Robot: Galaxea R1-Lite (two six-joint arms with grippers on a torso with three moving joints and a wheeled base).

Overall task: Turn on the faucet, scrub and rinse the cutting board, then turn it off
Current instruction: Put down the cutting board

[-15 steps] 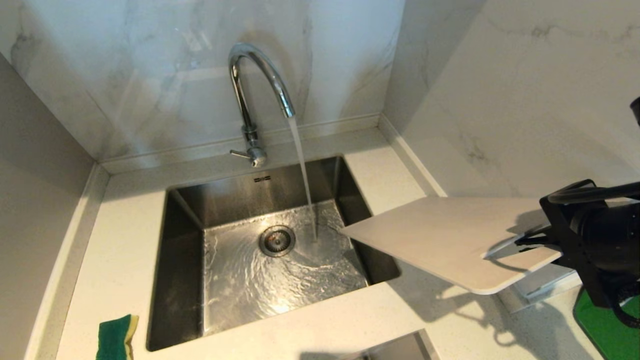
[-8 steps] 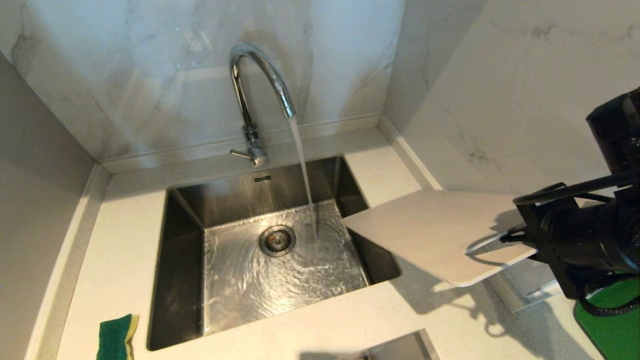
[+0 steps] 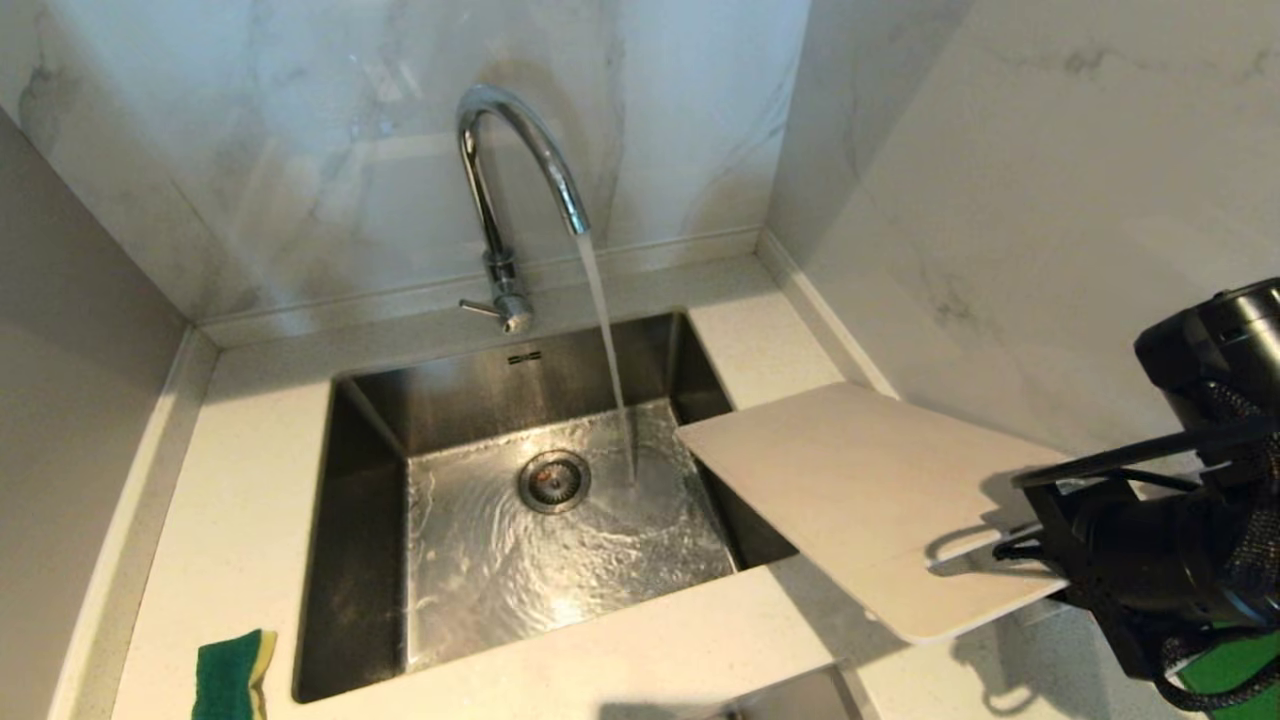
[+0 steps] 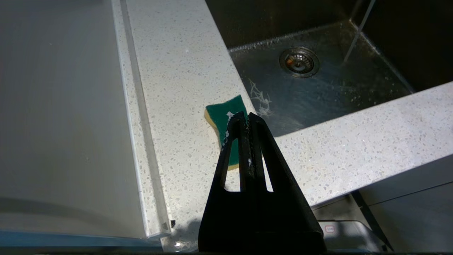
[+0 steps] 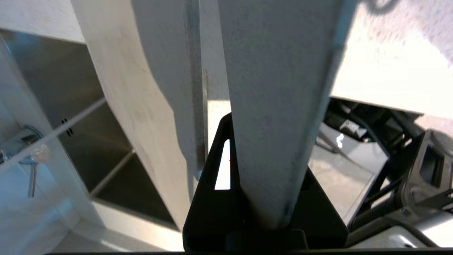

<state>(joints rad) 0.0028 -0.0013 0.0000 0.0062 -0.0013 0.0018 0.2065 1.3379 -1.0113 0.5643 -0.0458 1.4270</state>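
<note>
Head view shows the sink (image 3: 370,560) sunk into the pale speckled bench (image 3: 250,480), and everything else is placed from it. Behind the sink's back rim stands the faucet (image 3: 500,180), its arched spout reaching over the basin and pouring a thin stream of water (image 3: 610,370) that lands just right of the drain (image 3: 553,481). The cutting board (image 3: 850,490) sits to the right of the sink, tilted, with its far corner hanging over the sink's right edge and the water falling just beside that corner without touching it. The right gripper (image 3: 1010,555) is clamped on the board's near end, by the slot handle; in the right wrist view the board (image 5: 276,106) runs straight out from between the closed fingers. At the sink's front left corner a green and yellow sponge (image 3: 233,675) lies on the bench. The left gripper (image 4: 244,118) is held back in front of that sponge (image 4: 226,109), pointing toward it, its fingers pressed together and holding nothing.
</note>
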